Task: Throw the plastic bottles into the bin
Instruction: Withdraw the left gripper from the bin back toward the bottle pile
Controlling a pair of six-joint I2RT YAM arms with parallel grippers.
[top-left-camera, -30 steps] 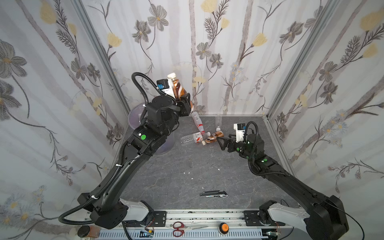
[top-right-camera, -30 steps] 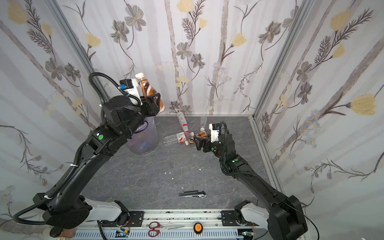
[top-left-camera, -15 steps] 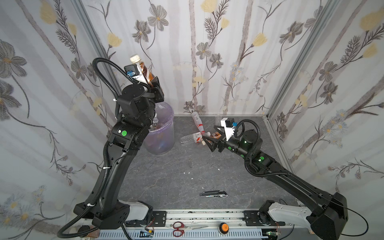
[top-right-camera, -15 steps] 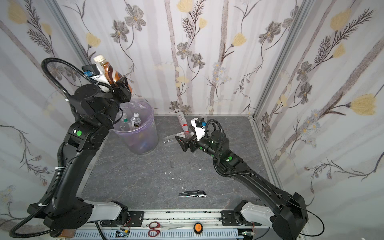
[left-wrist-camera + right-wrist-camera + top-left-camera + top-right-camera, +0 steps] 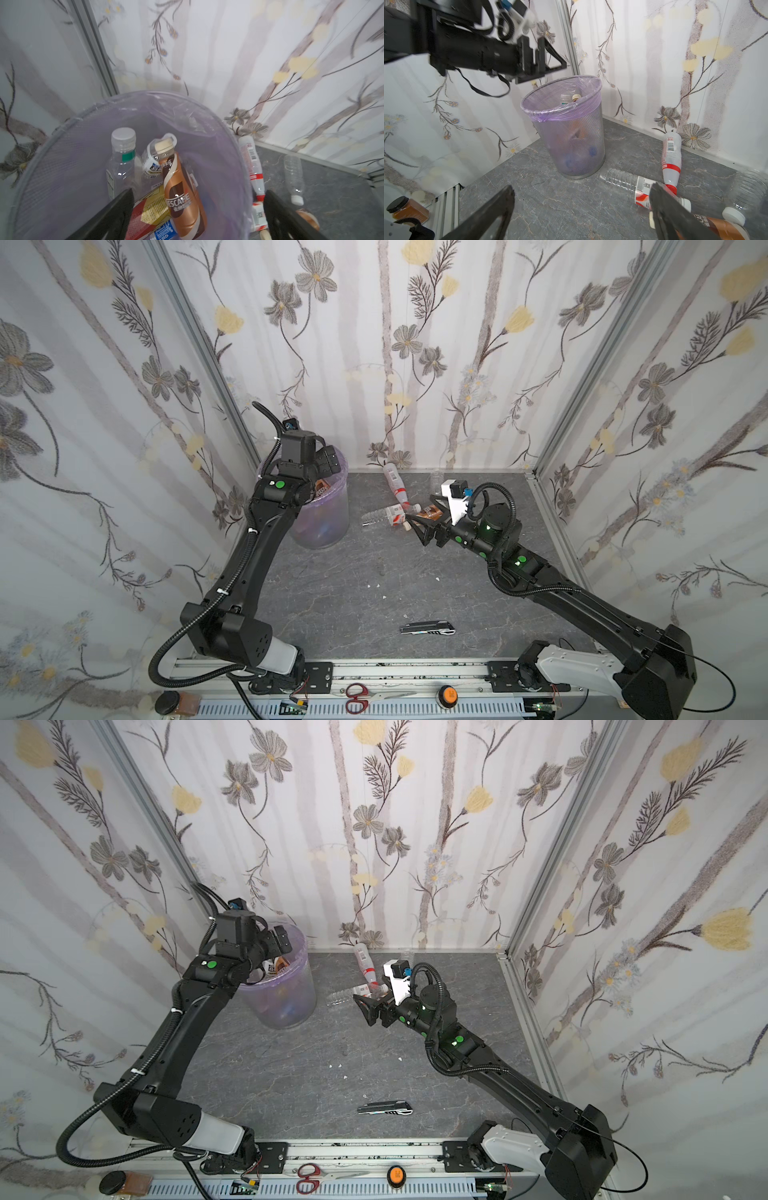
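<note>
The bin [image 5: 332,514] [image 5: 291,998] [image 5: 571,135], a mesh basket lined in lavender, stands at the back left. My left gripper [image 5: 328,460] [image 5: 282,940] [image 5: 197,199] hangs open just over its mouth, holding nothing. Below it in the bin lie a brown coffee bottle [image 5: 180,197] and a clear white-capped bottle [image 5: 122,153]. On the floor to the right lie several plastic bottles: a white-and-red one [image 5: 395,483] [image 5: 671,160], a clear one with a red-white label [image 5: 380,515] [image 5: 629,185], and a brown one [image 5: 428,511] [image 5: 720,226]. My right gripper [image 5: 424,526] [image 5: 365,1006] [image 5: 582,190] stands open and empty beside them.
A grey folding utility knife [image 5: 428,628] [image 5: 384,1108] lies near the front of the floor. Another clear bottle [image 5: 436,479] [image 5: 745,191] rests by the back wall. Papered walls close in three sides. Scissors [image 5: 361,695] lie on the front rail.
My left gripper came down from high up to just over the bin and opened, and the brown bottle dropped in. The right gripper shifted slightly left, still open.
</note>
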